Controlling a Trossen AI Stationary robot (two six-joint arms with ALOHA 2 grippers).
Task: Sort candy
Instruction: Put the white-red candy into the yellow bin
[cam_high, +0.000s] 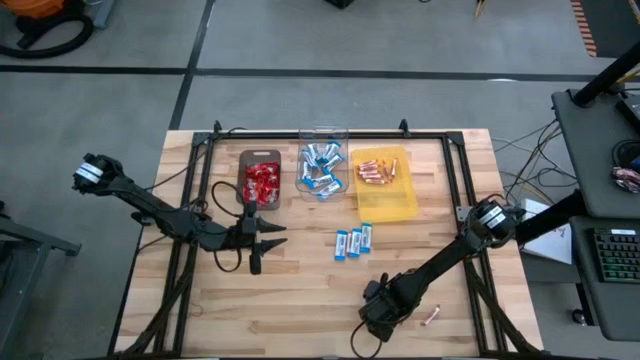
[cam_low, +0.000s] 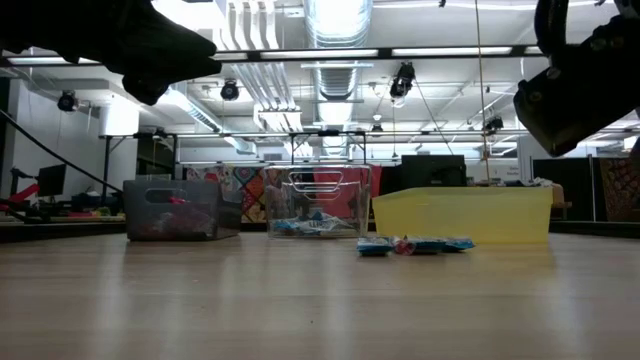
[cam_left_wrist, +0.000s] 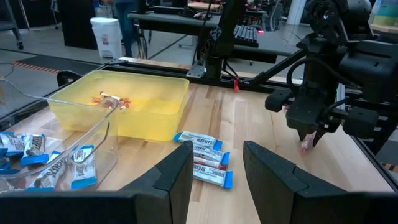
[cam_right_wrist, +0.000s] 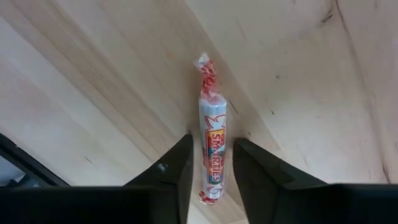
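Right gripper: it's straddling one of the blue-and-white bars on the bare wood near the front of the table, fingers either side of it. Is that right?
Not quite. The right gripper does straddle a sweet on the bare wood near the front of the table, a finger on either side, but it is a thin pinkish-copper stick, not a blue-and-white bar. The right wrist view shows it. The loose bars lie nearer the table's middle, by the yellow tray.

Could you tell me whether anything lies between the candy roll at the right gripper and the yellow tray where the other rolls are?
Nothing blocks it. The right gripper straddles the candy roll on bare wood, and the table between it and the yellow tray looks clear. The blue bars lie just left of that path.
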